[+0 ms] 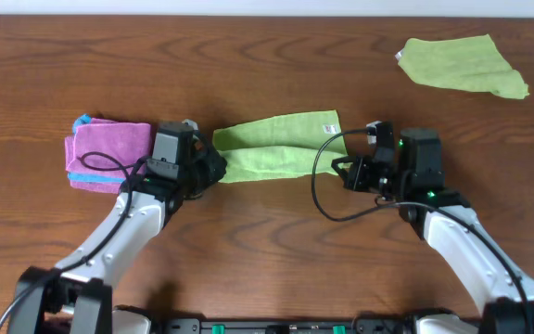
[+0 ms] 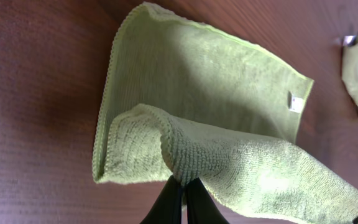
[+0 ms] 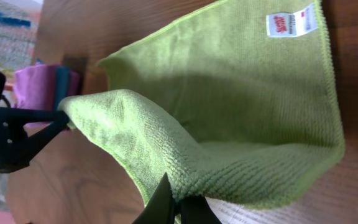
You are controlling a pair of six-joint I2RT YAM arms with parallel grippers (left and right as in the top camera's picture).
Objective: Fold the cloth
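Observation:
The lime-green cloth (image 1: 276, 148) lies at the table's middle, its near edge lifted and rolled toward the far edge, its white tag (image 1: 326, 128) at the far right corner. My left gripper (image 1: 213, 167) is shut on the cloth's near left corner; the left wrist view shows the fingers (image 2: 184, 190) pinching the cloth (image 2: 210, 93). My right gripper (image 1: 341, 160) is shut on the near right corner; in the right wrist view the fingers (image 3: 180, 202) pinch the cloth's edge (image 3: 229, 99), tag (image 3: 291, 23) at the top.
A pink folded cloth with teal edging (image 1: 105, 153) lies just left of my left gripper. A second, duller green cloth (image 1: 462, 63) lies at the far right. Brown wooden table (image 1: 267, 56) all around.

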